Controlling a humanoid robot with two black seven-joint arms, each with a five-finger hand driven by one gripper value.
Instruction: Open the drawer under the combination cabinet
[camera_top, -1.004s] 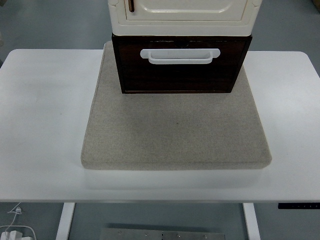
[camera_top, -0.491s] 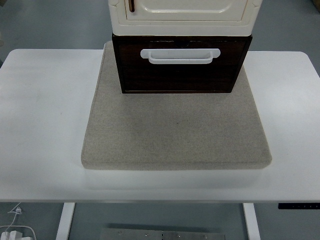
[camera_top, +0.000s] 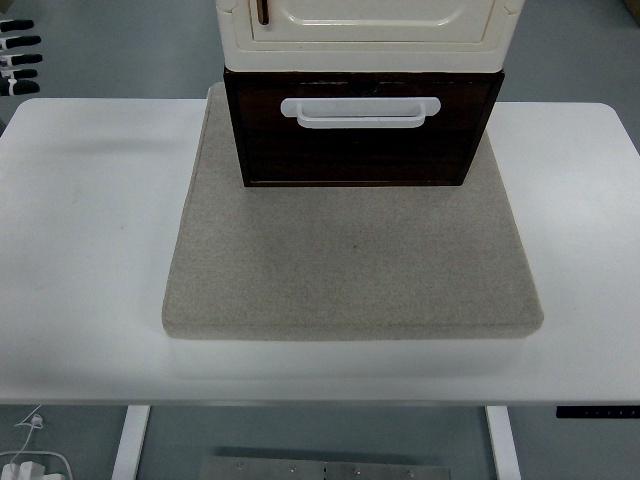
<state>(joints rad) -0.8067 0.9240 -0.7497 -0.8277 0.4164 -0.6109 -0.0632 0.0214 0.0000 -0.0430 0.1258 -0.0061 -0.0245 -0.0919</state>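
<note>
The left hand (camera_top: 15, 58) newly shows its fingertips, seemingly spread and empty, far left of the drawer (camera_top: 362, 128), whose white handle (camera_top: 361, 112) is untouched, so opening hasn't begun.

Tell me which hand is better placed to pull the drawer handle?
Probably the left. Only the left hand is in view, its fingertips entering at the top-left edge, far from the white handle on the dark drawer. The right hand is not visible.

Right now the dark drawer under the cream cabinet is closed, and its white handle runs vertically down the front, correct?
Not quite. The head view shows the white handle running horizontally across the front of the dark drawer. The drawer does look closed under the cream cabinet.
</note>
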